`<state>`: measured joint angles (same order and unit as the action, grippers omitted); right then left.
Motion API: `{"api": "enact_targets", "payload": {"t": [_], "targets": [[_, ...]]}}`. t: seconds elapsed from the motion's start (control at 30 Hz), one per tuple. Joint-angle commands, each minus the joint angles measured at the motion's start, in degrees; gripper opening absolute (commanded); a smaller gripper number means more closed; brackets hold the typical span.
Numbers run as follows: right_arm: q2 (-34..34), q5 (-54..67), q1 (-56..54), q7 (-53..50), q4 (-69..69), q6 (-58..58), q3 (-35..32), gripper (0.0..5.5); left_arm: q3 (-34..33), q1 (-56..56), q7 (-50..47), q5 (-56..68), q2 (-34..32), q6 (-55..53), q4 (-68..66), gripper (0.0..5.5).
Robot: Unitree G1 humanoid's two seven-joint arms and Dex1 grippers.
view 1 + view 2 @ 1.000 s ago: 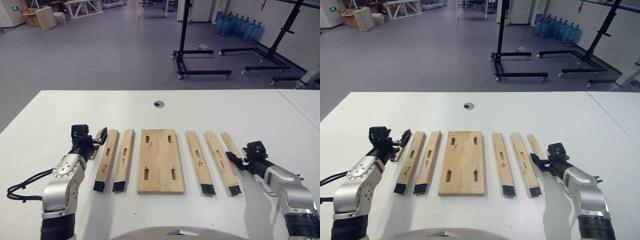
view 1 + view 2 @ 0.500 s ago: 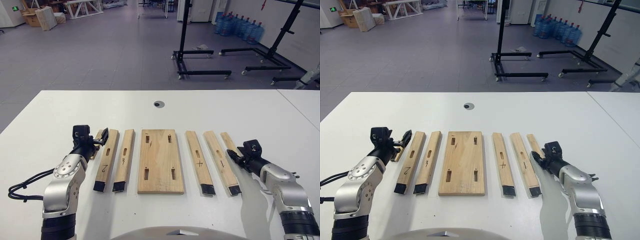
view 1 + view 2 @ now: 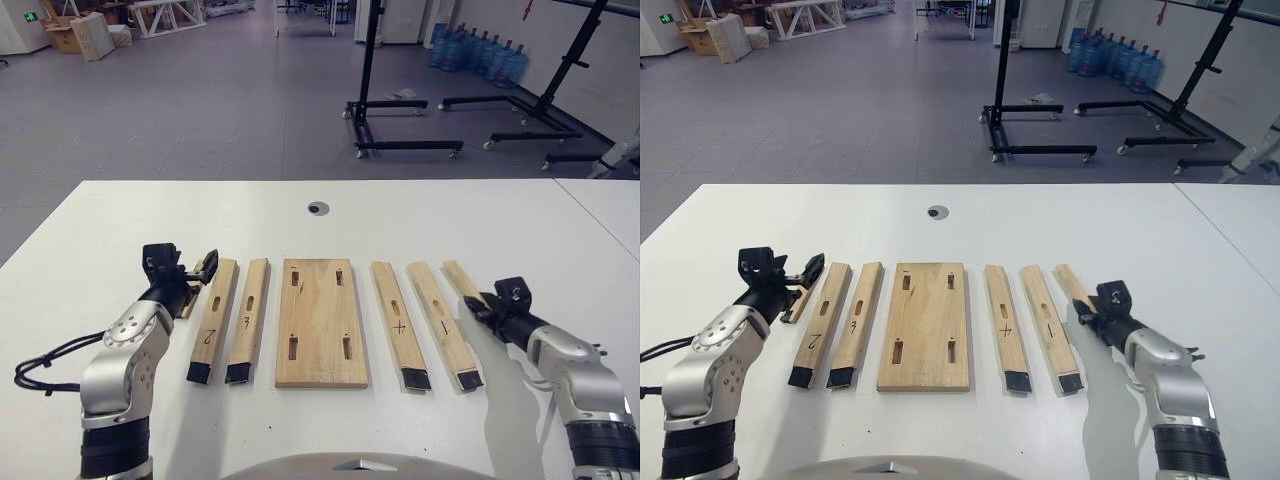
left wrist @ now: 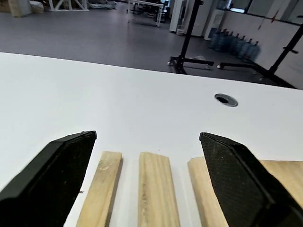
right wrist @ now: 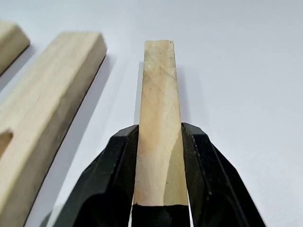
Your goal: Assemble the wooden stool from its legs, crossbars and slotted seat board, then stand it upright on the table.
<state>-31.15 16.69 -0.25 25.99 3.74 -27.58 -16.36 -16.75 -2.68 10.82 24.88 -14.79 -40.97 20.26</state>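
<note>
The right gripper [image 5: 160, 132] is closed on the thin crossbar [image 5: 158, 85], its black fingers [image 5: 118, 156] pressed against the two narrow sides near the end closest to the wrist, with most of the strip's length sticking out ahead of the tips and lying flat on the white table [image 5: 246, 71]. As a judgement, this strip is light, stiff, dry wood that will not bend or crush. Its sawn sides should give the pads fair friction, but a hold this close to one end lets the free end droop or swing, so a grip nearer the middle would steady it. Just beside this gripper, toward the row's centre, lie two legs [image 3: 440, 318] with black-capped ends. Beyond them is the slotted seat board [image 3: 320, 322], the widest and likely heaviest piece, best taken across its edges. The left gripper [image 4: 147, 137] stands wide open and holds nothing, hovering low over the far ends of another thin crossbar [image 4: 102, 189] and a leg [image 4: 154, 189]. A further leg [image 3: 248, 318] lies between that leg and the board.
</note>
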Motion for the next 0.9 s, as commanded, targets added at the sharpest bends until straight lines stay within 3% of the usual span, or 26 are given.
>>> {"api": "enact_targets", "payload": {"t": [0.03, 0.1, 0.27, 0.43, 0.9], "targets": [[-0.6, 6.3, -10.5, -3.1, -0.5, -2.1, -7.7, 1.28, -8.1, -10.1, 1.2, 21.1, -0.2, -12.7, 2.8, 4.0], [-0.6, 8.4, -15.7, -3.8, -3.2, -2.9, -8.0, 1.28, -10.2, -15.5, -0.8, 32.0, 0.0, -17.8, 2.4, 4.0], [5.5, 6.8, -20.6, -4.3, -14.8, -3.1, 5.2, 1.28, -7.2, -24.7, -9.5, 48.0, 3.9, -21.5, -1.9, 4.0], [9.6, 3.4, -18.7, -5.0, -21.0, -1.8, 15.0, 1.28, -2.9, -24.5, -13.7, 47.8, 5.5, -19.5, -3.5, 4.0], [16.4, 3.4, -15.8, -4.0, -30.0, -1.8, 25.4, 1.28, 0.5, -21.9, -15.8, 50.7, 10.8, -13.9, -5.2, 4.0]]}}
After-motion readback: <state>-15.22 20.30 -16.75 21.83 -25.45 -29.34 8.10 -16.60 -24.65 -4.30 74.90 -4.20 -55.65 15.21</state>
